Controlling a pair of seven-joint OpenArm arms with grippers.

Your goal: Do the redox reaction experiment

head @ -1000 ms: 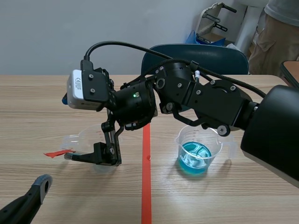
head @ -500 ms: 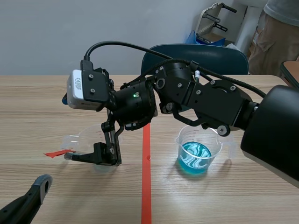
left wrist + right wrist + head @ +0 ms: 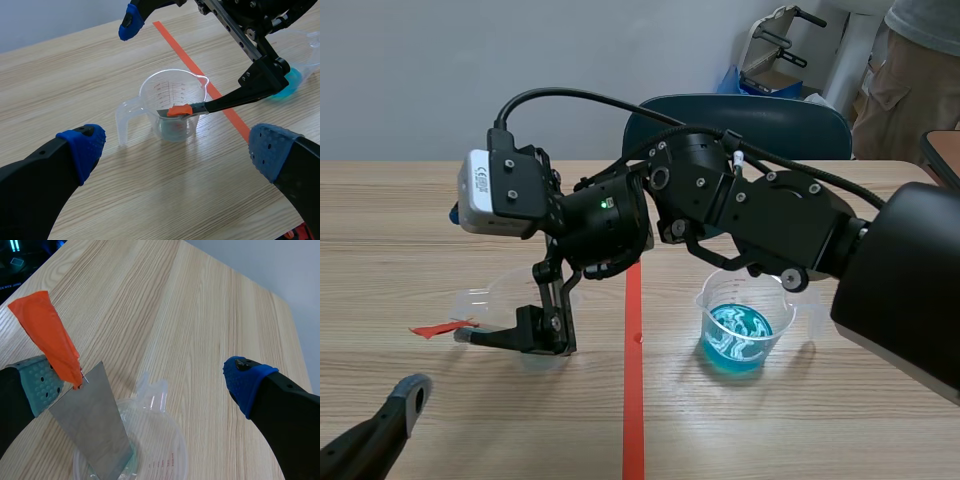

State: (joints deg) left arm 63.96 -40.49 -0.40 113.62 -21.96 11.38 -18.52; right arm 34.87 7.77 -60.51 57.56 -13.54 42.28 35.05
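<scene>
Standing in the clear cup [image 3: 500, 295], the metal strip [image 3: 92, 425] leans with its lower end at the cup's bottom and its orange tag [image 3: 47, 332] up past the rim. The right gripper [image 3: 145, 382] hangs over that cup with its fingers spread wide. One pad lies against the strip's tagged upper corner and the other is well off the cup, so nothing is clamped. The left gripper [image 3: 177, 147] hovers near the cup on the robot's side, fingers equally wide and holding nothing. Across the tape line from the clear cup, the beaker of blue liquid [image 3: 740, 330] sits on the table [image 3: 820, 430], with neither arm touching it. By my judgement the strip's placing is done or nearly so. What is left is bringing blue liquid and metal together, probably by pouring the beaker into the clear cup. Whether that cup already holds any liquid I cannot tell.
</scene>
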